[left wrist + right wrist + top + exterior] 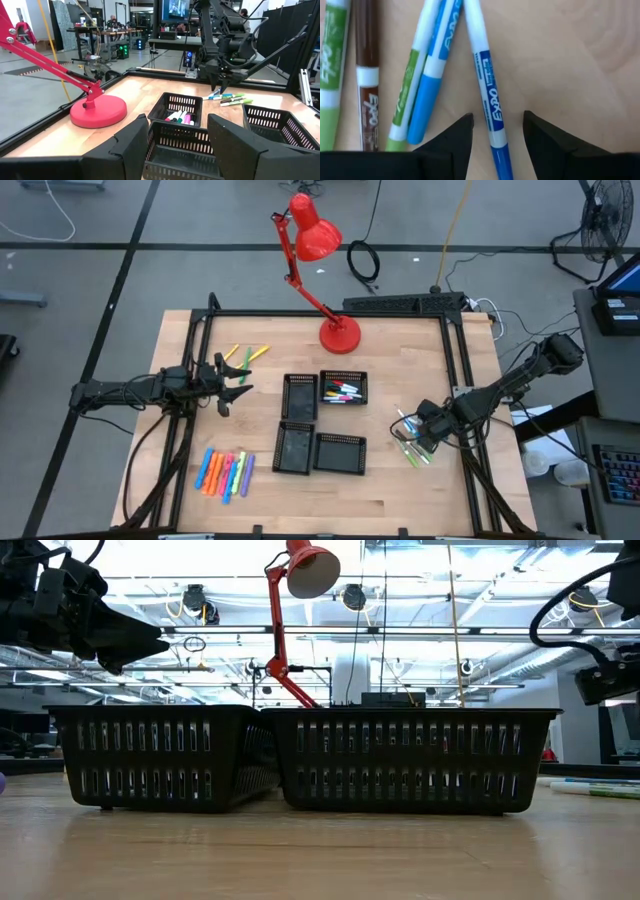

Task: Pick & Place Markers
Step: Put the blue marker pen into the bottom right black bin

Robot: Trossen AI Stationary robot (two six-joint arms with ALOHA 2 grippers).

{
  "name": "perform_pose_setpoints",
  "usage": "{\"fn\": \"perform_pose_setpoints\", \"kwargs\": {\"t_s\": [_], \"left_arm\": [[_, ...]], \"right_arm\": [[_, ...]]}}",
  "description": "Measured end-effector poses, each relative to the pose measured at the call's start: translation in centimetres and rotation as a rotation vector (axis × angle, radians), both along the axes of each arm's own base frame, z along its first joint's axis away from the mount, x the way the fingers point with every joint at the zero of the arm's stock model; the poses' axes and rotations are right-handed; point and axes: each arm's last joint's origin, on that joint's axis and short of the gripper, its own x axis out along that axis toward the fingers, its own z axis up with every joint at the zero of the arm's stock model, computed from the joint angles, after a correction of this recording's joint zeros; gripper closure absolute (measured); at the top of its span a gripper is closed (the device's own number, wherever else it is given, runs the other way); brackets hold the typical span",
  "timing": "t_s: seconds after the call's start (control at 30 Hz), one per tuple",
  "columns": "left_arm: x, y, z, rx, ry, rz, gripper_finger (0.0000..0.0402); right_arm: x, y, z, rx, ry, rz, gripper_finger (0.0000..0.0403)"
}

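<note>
Several white-bodied markers with blue, green and brown caps (pixel 427 75) lie flat on the table near its right edge (pixel 410 445). My right gripper (pixel 496 122) is low over them, open. Its fingers stand on either side of a thin blue marker (pixel 485 75) without touching it. In the high view this gripper (pixel 425 430) is right of the trays. My left gripper (pixel 235 383) is open and empty, held above the table left of the trays. Several markers (pixel 343 392) lie in the far right tray (pixel 343 375).
Four black mesh trays stand mid-table: far left (pixel 299 396), near left (pixel 294 448) and near right (pixel 340 452). Neon highlighters (pixel 225 472) lie in a row at the near left. Yellow and green markers (pixel 247 355) lie far left. A red desk lamp (pixel 338 333) stands at the far edge.
</note>
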Motion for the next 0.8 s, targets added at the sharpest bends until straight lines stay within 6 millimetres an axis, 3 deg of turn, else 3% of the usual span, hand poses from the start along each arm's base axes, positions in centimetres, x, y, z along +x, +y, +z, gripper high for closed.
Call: {"fn": "perform_pose_setpoints", "kwargs": {"t_s": [0.17,0.6,0.8], "left_arm": [[0.0,0.0,0.0,0.0,0.0,0.0,0.0192],[0.0,0.0,0.0,0.0,0.0,0.0,0.0192],[0.0,0.0,0.0,0.0,0.0,0.0,0.0192]], "right_arm": [[-0.03,-0.15,-0.14,-0.025,-0.014,-0.062,0.0269],[0.0,-0.22,-0.17,-0.045,-0.029,-0.091,0.0382],[0.19,-0.31,-0.14,-0.096,-0.066,-0.019,0.0384]]}}
